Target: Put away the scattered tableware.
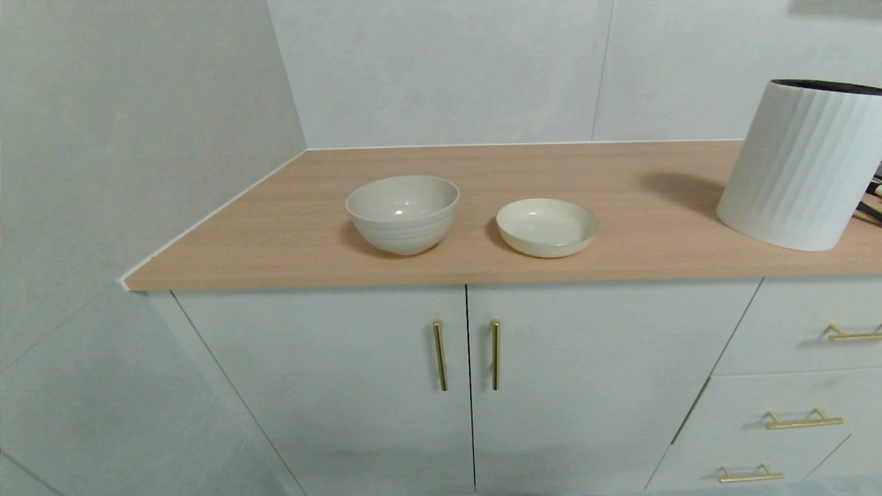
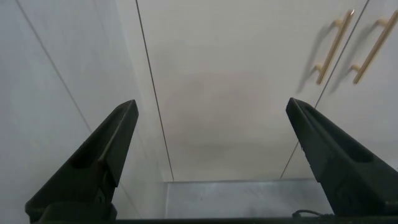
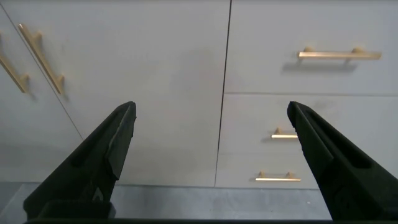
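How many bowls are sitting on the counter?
2. The deep bowl stands toward the left end of the counter. The shallow bowl sits just to its right, not touching it. The big white tub at the right edge could hide more behind it.

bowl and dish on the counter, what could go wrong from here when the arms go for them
1. The shallow dish lies near the countertop's front edge; a clumsy nudge might push it off.
2. The bowl looks glossy and round-walled, so it could slip in a pinch.
3. The left gripper and right gripper sit open, low before the shut cabinet doors; rising, they might clip that edge.
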Controlling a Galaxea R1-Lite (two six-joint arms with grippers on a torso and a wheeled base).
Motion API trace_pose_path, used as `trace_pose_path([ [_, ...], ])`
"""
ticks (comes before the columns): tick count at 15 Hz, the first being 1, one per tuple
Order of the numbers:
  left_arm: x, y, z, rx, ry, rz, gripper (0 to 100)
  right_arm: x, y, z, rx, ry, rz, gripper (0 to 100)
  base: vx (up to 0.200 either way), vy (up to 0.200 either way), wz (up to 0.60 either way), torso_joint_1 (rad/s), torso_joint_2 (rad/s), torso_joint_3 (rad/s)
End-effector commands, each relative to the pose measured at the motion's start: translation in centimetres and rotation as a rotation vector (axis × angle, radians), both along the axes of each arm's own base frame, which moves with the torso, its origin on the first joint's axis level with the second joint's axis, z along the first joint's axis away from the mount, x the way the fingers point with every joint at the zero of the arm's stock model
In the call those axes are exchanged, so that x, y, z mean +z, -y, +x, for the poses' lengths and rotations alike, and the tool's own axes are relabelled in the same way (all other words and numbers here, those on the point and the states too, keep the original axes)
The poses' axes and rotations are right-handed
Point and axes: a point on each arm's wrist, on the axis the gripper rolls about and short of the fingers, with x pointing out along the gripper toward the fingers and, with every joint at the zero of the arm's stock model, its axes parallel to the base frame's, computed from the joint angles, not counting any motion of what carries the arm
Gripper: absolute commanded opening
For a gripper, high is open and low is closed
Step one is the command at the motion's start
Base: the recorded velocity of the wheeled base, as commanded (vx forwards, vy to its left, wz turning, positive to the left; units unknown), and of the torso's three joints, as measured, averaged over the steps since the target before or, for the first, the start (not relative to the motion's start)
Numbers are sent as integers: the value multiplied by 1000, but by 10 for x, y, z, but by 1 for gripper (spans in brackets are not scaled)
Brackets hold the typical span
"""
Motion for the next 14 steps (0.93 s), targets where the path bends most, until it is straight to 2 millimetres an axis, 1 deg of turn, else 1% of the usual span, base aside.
trace_pose_path([
  [1,0,0,0,0,-2,0,100,0,0,0,1,-1,0,100,0,0,0,-149,456,295],
  [6,0,0,0,0,-2,0,100,0,0,0,1,-1,0,100,0,0,0,-134,448,319],
  [8,0,0,0,0,-2,0,100,0,0,0,1,-1,0,100,0,0,0,-66,364,288],
  [10,0,0,0,0,-2,0,100,0,0,0,1,-1,0,100,0,0,0,-29,122,90],
  [14,0,0,0,0,-2,0,100,0,0,0,1,-1,0,100,0,0,0,0,0,0],
])
